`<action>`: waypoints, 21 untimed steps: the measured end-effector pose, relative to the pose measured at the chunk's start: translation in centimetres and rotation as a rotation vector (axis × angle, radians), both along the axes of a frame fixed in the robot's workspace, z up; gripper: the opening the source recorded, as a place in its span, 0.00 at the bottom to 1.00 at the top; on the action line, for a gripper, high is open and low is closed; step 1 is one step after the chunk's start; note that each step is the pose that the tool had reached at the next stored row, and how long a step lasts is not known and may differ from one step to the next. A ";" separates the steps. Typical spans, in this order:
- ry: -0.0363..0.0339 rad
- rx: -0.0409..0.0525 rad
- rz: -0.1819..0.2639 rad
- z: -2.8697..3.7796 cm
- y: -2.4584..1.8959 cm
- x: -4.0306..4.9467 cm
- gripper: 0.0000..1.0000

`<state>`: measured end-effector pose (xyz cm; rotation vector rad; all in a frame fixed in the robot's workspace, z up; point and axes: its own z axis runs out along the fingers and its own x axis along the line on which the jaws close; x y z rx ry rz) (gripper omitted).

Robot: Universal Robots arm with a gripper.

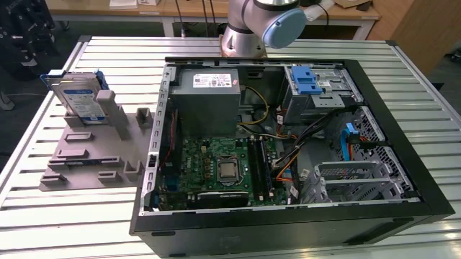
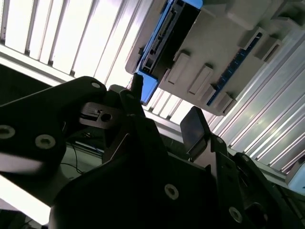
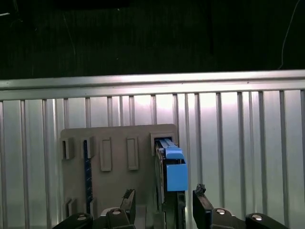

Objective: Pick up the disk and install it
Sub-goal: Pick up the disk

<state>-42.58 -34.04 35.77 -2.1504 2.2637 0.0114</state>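
Jaws part open, empty. Disk (image 3: 172, 171) stands on edge in the grey holder (image 3: 116, 181) on the tabletop (image 3: 238, 143), straight ahead, thin edge lined up with the gap, not yet between them.

Disk (image 1: 78, 97) stands upright in grey holder (image 1: 86, 159). A holder post (image 1: 107, 108) crowds one face; the top edge is free. Hand (image 3: 164, 200) near the disk's end, fingers spread, one to either side, both gaps clear. Bare slatted desk (image 1: 72, 216) lies around the holder. Inside the open case (image 1: 288, 229), cables (image 1: 311, 129) cross beside the drive cage (image 1: 317, 86).
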 end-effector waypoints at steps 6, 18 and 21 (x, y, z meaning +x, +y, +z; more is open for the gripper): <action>0.0001 -0.0001 0.000 -0.67 0.24 -0.14 0.59; 0.0005 -0.0001 0.000 -2.48 0.64 -0.70 0.59; 0.0006 -0.0001 0.000 -3.03 0.75 -0.85 0.59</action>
